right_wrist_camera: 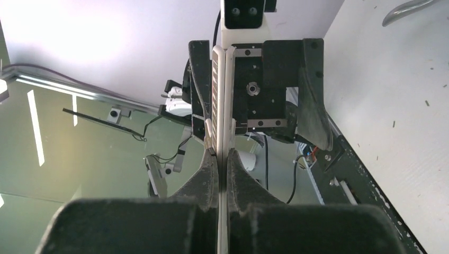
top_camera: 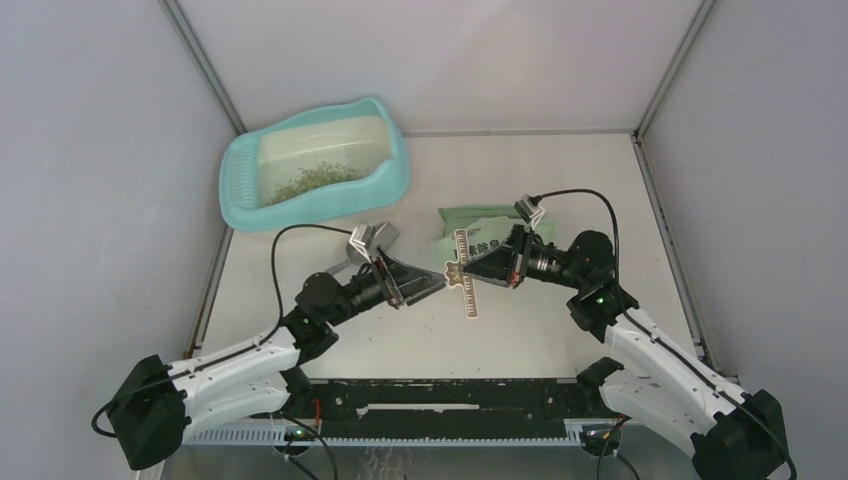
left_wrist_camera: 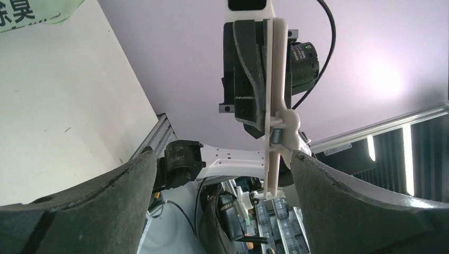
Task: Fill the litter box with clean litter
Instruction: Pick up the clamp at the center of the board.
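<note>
Litter box (top_camera: pixel 238 212) 11 o'clock from my left hand (top_camera: pixel 440 283), released, pointing 3 o'clock; right hand (top_camera: pixel 468 271) grasps white clip (top_camera: pixel 470 305).

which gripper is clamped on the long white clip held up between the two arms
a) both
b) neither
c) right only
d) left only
c: in the right wrist view the right gripper is pressed shut on the white clip, while the left gripper stands wide open, one finger on either side of the clip.
</note>
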### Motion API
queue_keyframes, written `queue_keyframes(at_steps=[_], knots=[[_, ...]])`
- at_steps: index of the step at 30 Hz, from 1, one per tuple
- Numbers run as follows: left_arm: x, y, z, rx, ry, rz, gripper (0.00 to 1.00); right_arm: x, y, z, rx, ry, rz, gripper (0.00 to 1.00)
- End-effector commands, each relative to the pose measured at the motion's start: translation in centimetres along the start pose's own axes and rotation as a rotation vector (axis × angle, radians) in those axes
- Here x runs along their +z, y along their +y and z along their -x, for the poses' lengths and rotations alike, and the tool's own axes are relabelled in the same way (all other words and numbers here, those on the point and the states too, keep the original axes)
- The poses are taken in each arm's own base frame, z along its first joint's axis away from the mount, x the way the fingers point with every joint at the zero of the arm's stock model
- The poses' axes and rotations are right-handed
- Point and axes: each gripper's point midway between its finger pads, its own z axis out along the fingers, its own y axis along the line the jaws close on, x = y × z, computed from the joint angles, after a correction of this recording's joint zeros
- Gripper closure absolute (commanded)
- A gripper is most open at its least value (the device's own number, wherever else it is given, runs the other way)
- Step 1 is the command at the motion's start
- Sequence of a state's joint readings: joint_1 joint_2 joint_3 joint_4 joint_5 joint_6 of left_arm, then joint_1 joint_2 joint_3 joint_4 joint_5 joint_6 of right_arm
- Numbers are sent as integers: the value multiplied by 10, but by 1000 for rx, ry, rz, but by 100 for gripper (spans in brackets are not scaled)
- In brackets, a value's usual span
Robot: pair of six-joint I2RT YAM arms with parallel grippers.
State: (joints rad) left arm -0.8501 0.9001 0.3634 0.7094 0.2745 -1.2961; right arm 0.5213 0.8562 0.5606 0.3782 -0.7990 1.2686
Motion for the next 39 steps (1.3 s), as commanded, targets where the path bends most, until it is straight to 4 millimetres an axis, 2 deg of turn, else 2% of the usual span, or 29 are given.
queue_keyframes(at_steps=[1,6,13,19,25,27,34,39], knots=[[-2,-11,-1,-21,6,-74,0,8,17,3,-63,-4,36,100],[-3,-8,-1,-42,3,-61,0,14,3,-3,-76,7,-21,100],[-8,-17,0,-39,-5,-90,0,14,-13,-3,-90,-7,-83,100],[-14,-13,0,-41,-14,-71,0,6,-13,4,-103,-31,-92,100],[-18,3,0,-29,-26,9,0,-3,-15,10,-105,-53,-111,100],[-18,1,1,-23,-32,3,0,-4,-16,11,-105,-54,-116,100],[-13,-14,1,-19,-18,-66,0,10,-11,2,-91,-5,-69,100],[-13,-14,4,-62,-40,-90,0,17,-18,-6,-85,22,-87,100]])
